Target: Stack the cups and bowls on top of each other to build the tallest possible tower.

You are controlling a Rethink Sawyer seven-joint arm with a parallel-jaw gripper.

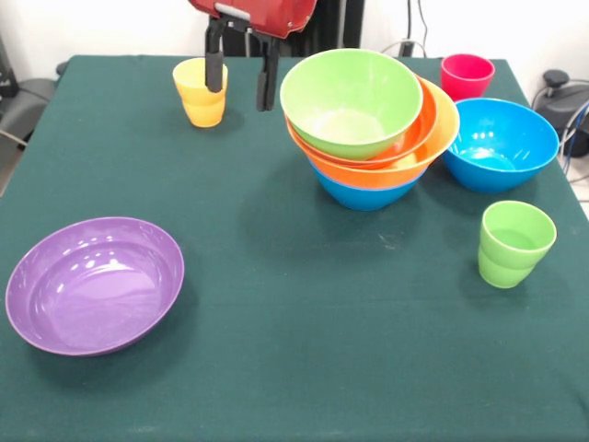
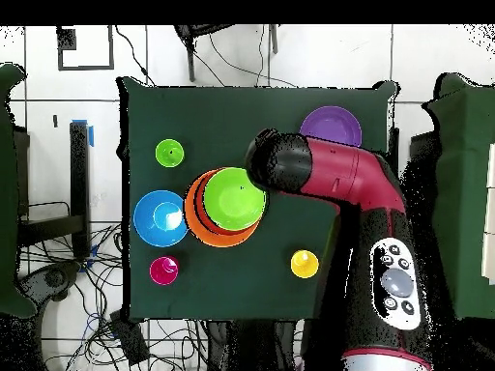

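Observation:
The tower stands at the middle right of the front view: a lime green bowl (image 1: 350, 99) tilted on top, an orange-red bowl (image 1: 425, 124), a yellow-orange bowl (image 1: 405, 166) and a blue bowl (image 1: 363, 193) lowest. It also shows in the overhead view (image 2: 232, 198). My gripper (image 1: 241, 78) hangs open and empty at the top, left of the tower. One finger (image 1: 214, 69) overlaps the yellow cup (image 1: 200, 97) in the picture. A second blue bowl (image 1: 500, 143), a red-pink cup (image 1: 467, 75), a light green cup (image 1: 515, 242) and the wide purple bowl (image 1: 94, 284) stand apart. No small blue bowl shows.
In the overhead view the red arm (image 2: 338, 179) reaches over the table between the purple bowl (image 2: 331, 127) and the yellow cup (image 2: 304, 263). The green tablecloth (image 1: 304, 350) covers the table. Cables lie on the floor around it.

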